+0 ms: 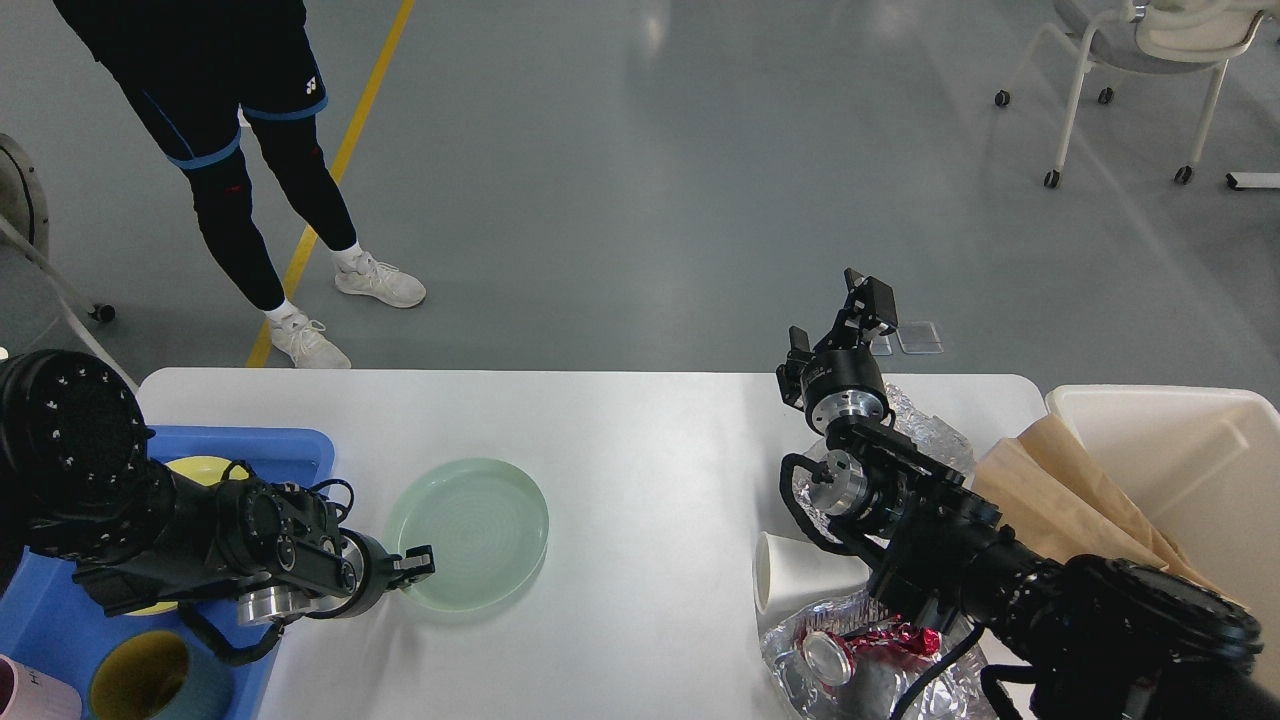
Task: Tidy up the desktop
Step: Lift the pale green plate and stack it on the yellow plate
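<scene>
1. Desk [640, 420] fills the lower view, between blue tray [290, 450] and cream bin [1200, 440].
2. Left end effector [418, 566] at green plate [470, 530], at its near-left rim; whether it grips cannot be told.
3. Right end effector [835, 315] raised over the far desk edge, fingers spread, empty.
4. Paper cup [790, 580], foil [930, 430] by the right arm.

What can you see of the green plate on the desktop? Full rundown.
The green plate is round, pale translucent green, glass or plastic by its look, with faint concentric rings and a low raised rim. It lies flat, upright and empty on the white desktop, left of centre, just right of the blue tray. The left end effector is at its near-left rim; whether it grips the rim cannot be told.
</scene>
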You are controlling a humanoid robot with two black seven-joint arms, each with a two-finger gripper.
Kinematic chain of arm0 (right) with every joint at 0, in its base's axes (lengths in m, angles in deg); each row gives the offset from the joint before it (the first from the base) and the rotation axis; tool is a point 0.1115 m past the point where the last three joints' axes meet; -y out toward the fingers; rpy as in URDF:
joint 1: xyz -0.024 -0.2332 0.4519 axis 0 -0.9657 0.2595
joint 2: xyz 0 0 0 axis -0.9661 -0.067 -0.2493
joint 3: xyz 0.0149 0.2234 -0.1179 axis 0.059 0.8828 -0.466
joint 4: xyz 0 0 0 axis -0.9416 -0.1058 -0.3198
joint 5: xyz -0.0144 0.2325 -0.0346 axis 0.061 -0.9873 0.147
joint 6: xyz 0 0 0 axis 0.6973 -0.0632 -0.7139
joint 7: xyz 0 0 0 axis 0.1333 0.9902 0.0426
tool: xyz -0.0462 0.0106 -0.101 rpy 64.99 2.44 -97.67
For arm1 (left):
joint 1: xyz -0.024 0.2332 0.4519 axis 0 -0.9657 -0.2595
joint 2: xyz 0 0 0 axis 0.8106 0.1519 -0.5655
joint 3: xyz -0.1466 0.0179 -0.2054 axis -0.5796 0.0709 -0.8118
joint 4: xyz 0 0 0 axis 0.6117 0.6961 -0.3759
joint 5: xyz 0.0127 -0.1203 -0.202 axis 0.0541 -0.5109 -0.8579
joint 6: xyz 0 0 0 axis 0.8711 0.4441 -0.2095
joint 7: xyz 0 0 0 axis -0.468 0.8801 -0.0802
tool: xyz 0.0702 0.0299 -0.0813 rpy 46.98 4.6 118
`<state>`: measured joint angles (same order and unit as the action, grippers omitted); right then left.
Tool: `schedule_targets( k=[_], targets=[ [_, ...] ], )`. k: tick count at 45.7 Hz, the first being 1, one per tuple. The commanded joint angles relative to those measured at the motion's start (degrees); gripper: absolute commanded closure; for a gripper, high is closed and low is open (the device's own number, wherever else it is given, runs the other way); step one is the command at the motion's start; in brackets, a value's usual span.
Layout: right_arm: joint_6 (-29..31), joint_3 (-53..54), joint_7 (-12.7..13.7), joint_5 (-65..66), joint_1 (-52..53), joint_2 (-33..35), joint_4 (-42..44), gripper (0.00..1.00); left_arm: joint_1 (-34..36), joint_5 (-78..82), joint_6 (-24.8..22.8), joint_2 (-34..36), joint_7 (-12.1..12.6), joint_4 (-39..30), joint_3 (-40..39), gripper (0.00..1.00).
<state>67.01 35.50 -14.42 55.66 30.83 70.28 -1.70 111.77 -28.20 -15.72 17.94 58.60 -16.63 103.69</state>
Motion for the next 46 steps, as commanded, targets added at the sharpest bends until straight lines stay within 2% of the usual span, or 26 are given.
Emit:
schedule_targets(
  k=[1,11,32,35,39,43,46],
  targets=[
    [0.0,0.0,-0.05,0.0,0.0,0.0,0.0,0.0,-0.08,0.05,0.02,-0.27,-0.01,-0.01,0.0,0.82],
    [0.0,0.0,-0.05,0.0,0.0,0.0,0.0,0.0,-0.17,0.76,-0.42,-0.27,0.34,-0.1,0.18,1.0],
    [0.0,0.0,-0.05,0.0,0.0,0.0,0.0,0.0,4.13,1.55,-2.09,1.13,0.78,-1.33,2.46,1.0],
    [0.0,0.0,0.04,0.0,0.0,0.0,0.0,0.0,6.59,1.64,-4.72,2.62,0.78,-2.73,2.81,1.0],
    [0.0,0.0,-0.05,0.0,0.0,0.0,0.0,0.0,13.69,2.95,-11.13,5.78,0.87,-6.85,3.43,1.0],
    [0.0,0.0,-0.05,0.0,0.0,0.0,0.0,0.0,24.15,6.81,-20.61,10.61,0.87,-12.31,5.01,1.0],
    [0.0,0.0,-0.05,0.0,0.0,0.0,0.0,0.0,31.53,10.5,-29.31,14.75,0.69,-13.81,5.45,1.0]
  ],
)
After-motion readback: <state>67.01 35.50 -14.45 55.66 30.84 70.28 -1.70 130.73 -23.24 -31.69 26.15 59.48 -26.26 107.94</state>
